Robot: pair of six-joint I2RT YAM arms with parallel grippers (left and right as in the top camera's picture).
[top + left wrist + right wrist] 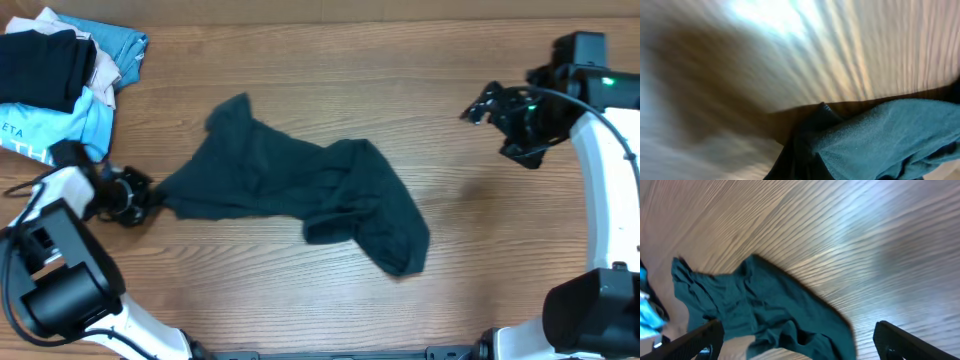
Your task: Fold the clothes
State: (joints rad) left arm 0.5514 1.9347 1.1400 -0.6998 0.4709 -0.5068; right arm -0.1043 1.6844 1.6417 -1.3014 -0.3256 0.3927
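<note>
The clothes are one dark navy-teal garment, limp and wrinkled, spread across the middle of the wooden table. Its left tip runs into my left gripper, which is shut on that edge. The left wrist view is blurred and filled at the lower right by the teal fabric; the dark fingertips show at the bottom centre. My right gripper hangs open at the far right, well clear of the cloth. From the right wrist, the garment lies ahead of the two wide-apart fingers, with nothing between them.
A pile of other garments sits at the back left corner: a black one, a light-blue printed shirt and a blue piece. Bare wood lies between the garment and the right arm.
</note>
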